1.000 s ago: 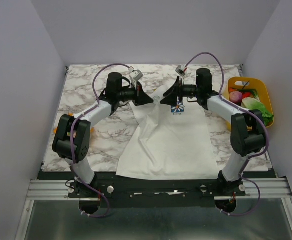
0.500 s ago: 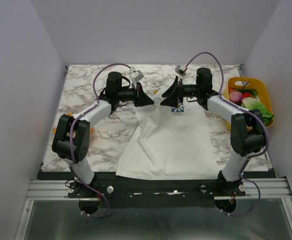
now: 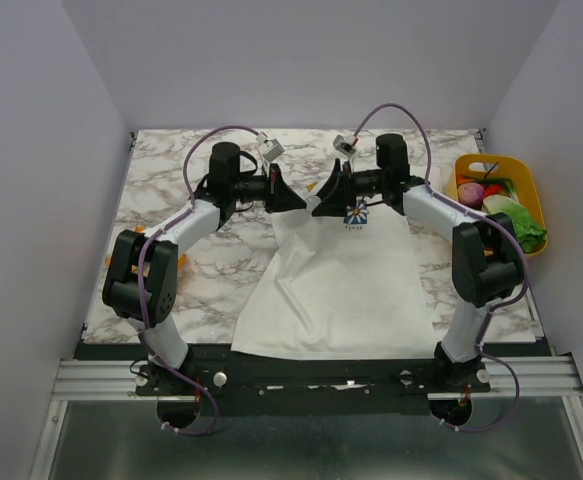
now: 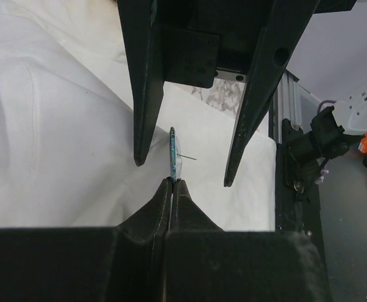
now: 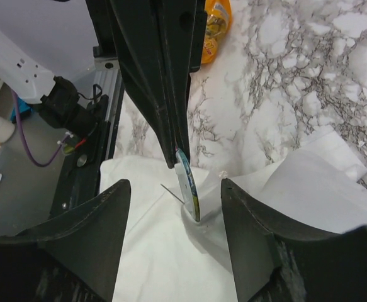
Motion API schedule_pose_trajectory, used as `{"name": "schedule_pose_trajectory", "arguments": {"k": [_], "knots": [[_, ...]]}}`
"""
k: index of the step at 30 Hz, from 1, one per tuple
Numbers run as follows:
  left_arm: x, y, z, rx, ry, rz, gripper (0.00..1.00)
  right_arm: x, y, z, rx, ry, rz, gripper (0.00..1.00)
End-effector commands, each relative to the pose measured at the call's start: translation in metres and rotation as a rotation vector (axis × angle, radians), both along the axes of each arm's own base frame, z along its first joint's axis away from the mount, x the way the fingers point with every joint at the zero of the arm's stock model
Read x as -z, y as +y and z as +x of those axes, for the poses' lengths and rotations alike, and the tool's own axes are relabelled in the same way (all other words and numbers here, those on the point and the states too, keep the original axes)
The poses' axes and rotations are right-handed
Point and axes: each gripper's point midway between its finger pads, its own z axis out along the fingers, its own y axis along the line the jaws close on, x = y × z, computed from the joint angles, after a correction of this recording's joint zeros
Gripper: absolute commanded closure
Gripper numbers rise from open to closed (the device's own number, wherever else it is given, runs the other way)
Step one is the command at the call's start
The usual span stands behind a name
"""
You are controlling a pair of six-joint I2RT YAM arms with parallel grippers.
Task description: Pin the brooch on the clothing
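White T-shirt [image 3: 341, 290] lies spread on marble worktop [image 3: 171, 180], mostly nearer than its blue flower print [image 3: 355, 216]. Just past the print, to its left, L pincer [image 4: 172, 182] is clamped on brooch [image 4: 173, 151], edge-on w/ pin out. R pincer [image 5: 174, 184] gapes there, fingers either side of brooch, apart from it.

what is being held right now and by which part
The left gripper pinches the brooch by its rim, pin sticking out sideways. The right gripper stands open around it, holding nothing.

Top view: even, diffuse overhead light; only soft, faint shadows on the table [image 3: 206, 285]. T-shirt [image 3: 336, 285] nearly blown white, folds low-contrast. Wrist views: cloth bright, black foreground underexposed and out of focus along bottom edge.
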Motion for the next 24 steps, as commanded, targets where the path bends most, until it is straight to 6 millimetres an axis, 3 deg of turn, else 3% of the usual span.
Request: {"name": "schedule_pose_trajectory", "arguments": {"k": [1, 8, 17, 24], "knots": [[-0.038, 0.007, -0.002, 0.032, -0.09, -0.051, 1.0, -0.001, -0.001, -0.005, -0.042, -0.01, -0.009, 0.27], [-0.036, 0.012, 0.0, 0.028, -0.075, -0.054, 1.0, -0.004, -0.003, -0.007, -0.043, -0.05, -0.015, 0.24], [-0.037, 0.011, 0.0, 0.026, -0.065, -0.066, 1.0, -0.001, 0.006, 0.009, -0.016, 0.01, -0.025, 0.37], [-0.036, 0.011, 0.0, 0.03, -0.058, -0.069, 1.0, 0.0, 0.009, 0.007, -0.027, 0.015, -0.023, 0.46]]}}
